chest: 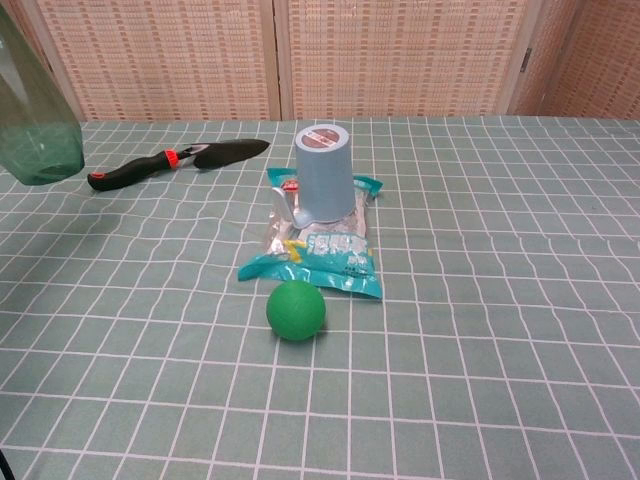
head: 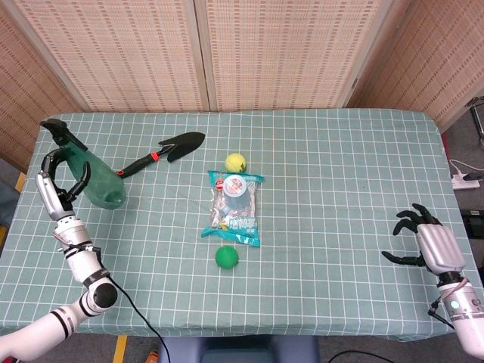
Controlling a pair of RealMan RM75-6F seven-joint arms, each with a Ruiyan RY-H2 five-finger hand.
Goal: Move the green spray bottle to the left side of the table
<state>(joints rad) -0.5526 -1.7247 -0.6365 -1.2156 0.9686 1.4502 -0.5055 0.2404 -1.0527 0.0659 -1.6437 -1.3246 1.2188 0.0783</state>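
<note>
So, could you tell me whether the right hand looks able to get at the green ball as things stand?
Probably yes: the right hand is open, and bare cloth lies between it and the green ball, though the reach looks long.

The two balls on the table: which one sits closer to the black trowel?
The yellow ball, just beyond the snack bag, is closer to the trowel. The green ball lies on the bag's near side.

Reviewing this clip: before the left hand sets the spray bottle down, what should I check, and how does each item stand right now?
1. Left hand holds the bottle: ok, fingers wrap it.
2. Bottle on the table's left side: ok.
3. Bottle resting on the table: cannot tell; in the chest view it looks lifted.
4. Bottle upright: not ok, tilted.
5. Trowel clear of the bottle: cannot tell, handle end sits very close.
6. Right hand out of the way: ok, far right, empty.
</note>
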